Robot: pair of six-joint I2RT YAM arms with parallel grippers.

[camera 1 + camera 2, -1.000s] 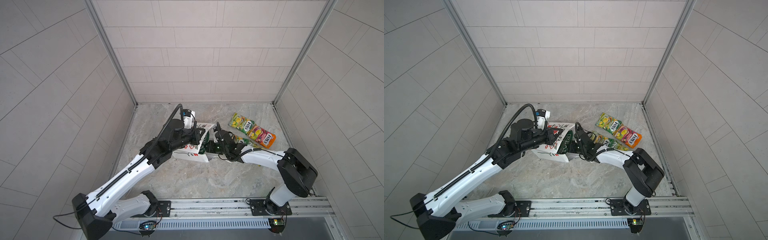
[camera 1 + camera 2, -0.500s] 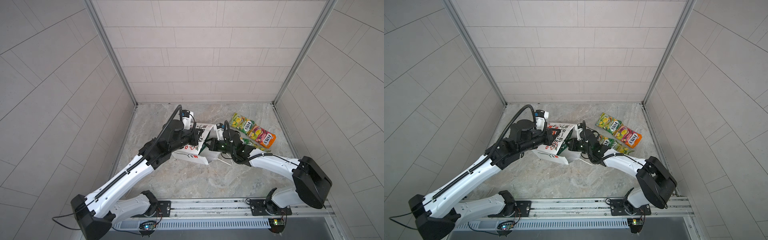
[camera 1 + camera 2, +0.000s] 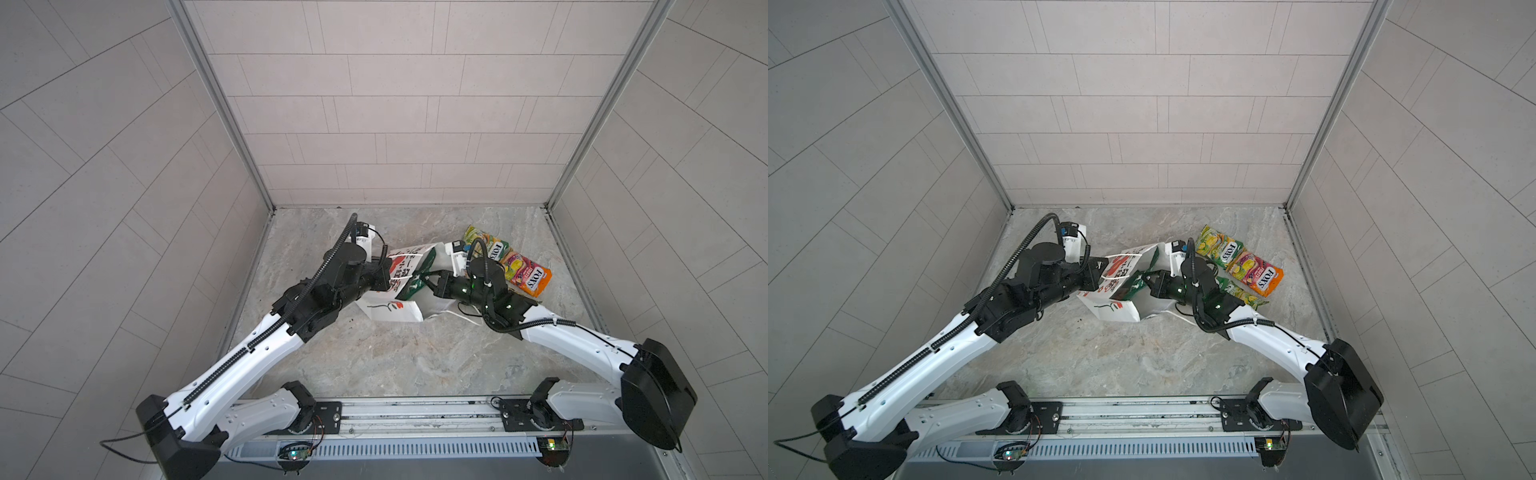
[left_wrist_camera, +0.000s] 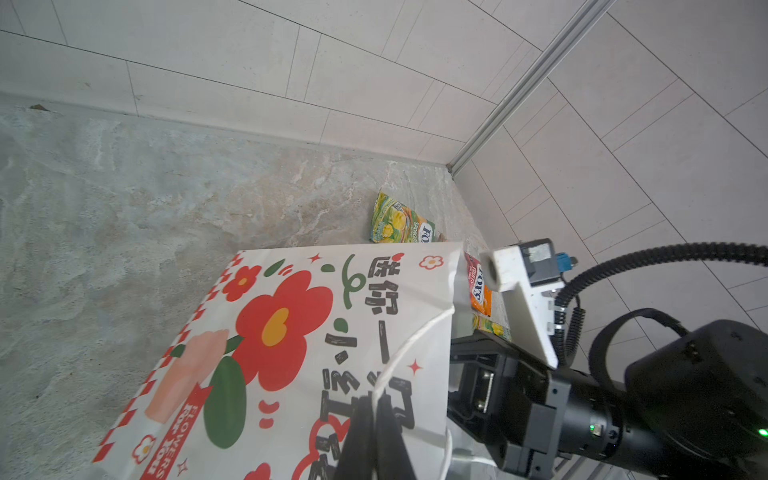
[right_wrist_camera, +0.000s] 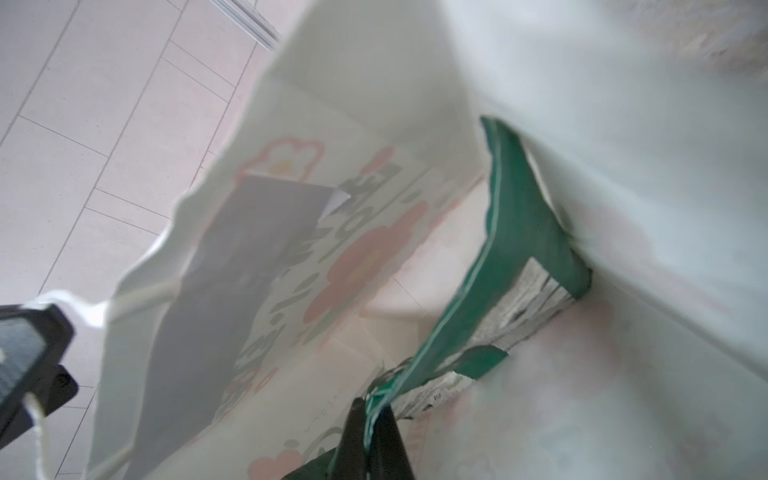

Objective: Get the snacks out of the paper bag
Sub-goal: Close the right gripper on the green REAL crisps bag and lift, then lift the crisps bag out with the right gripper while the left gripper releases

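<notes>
Your last snack, the dark green crisp bag (image 5: 523,232), sits in the mouth of the tipped-over paper bag (image 3: 390,311) mid-floor, with your right gripper (image 5: 368,415) pinched tight on its edge. Your left gripper (image 4: 376,415) is clamped on the cord handle (image 4: 415,336). One green-yellow packet (image 3: 1219,249), the pink-orange packet (image 3: 1258,274) and a second green-yellow packet (image 3: 1246,294) lie outside, just beside the bag, so only this pull seems left.
</notes>
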